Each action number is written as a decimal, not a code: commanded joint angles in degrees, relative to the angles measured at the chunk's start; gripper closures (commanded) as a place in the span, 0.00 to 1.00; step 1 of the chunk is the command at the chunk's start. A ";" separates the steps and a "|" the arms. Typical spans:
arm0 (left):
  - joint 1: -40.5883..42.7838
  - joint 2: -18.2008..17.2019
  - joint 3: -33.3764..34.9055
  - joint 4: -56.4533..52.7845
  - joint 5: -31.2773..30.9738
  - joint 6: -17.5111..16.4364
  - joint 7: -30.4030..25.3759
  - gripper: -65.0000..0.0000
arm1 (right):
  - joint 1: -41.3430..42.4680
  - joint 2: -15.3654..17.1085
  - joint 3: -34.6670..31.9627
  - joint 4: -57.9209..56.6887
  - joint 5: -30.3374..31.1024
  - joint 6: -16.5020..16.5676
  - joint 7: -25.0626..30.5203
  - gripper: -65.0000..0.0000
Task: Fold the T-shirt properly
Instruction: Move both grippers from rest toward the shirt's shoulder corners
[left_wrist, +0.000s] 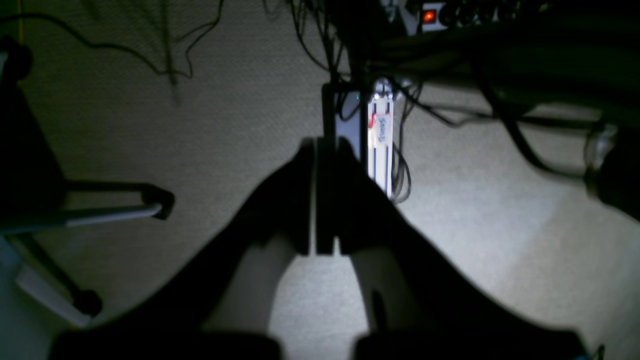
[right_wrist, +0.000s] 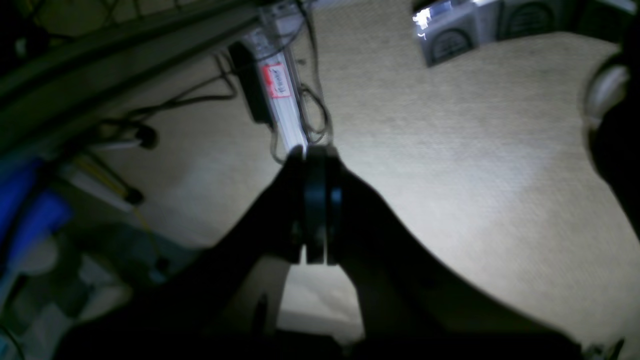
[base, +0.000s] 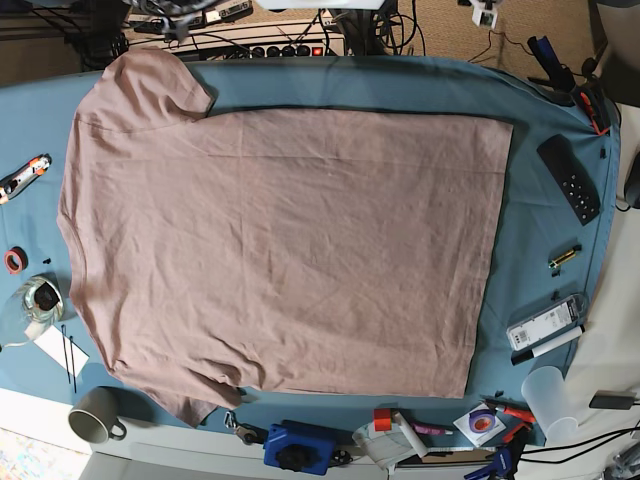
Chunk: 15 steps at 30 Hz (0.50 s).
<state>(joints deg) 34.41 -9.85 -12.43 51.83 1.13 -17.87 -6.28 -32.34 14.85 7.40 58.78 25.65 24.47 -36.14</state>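
Base view: the T-shirt (base: 300, 250) lies spread flat and unfolded on the teal-blue table cloth (base: 400, 85), with light wrinkles across its body. One sleeve (base: 150, 92) extends toward the upper left of the view; the other (base: 180, 385) is bunched toward the lower left. The straight hem faces the right side of the view.

Items around the T-shirt, by position in the view:
- Right of the T-shirt: black remote control (base: 569, 180), marker (base: 548, 345)
- Left of the T-shirt: cutter (base: 24, 178), glass vessel (base: 28, 312)
- Below and left of the T-shirt: mug (base: 97, 414)
- Below the T-shirt: blue device (base: 300, 447)

Left wrist view: the left gripper (left_wrist: 325, 145) has its fingertips together, above a grey floor (left_wrist: 240, 135) and apart from the T-shirt. Right wrist view: the right gripper (right_wrist: 315, 151) also has its fingertips together, above the same floor and apart from the T-shirt
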 joint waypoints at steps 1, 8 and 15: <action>2.60 -0.50 -0.13 2.93 -0.28 -0.24 -0.98 1.00 | -1.90 1.05 0.15 2.32 0.85 0.46 -0.72 1.00; 15.17 -0.48 -0.15 23.52 -0.31 0.00 0.33 1.00 | -12.63 2.71 0.22 17.11 3.50 0.46 -2.80 1.00; 24.04 -0.44 -1.05 45.44 -9.60 5.16 9.35 1.00 | -20.41 2.78 2.56 32.81 3.48 0.48 -3.39 1.00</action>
<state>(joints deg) 57.28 -10.02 -13.13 96.73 -8.29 -12.32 3.92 -51.96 16.97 9.45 91.02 28.73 24.91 -40.01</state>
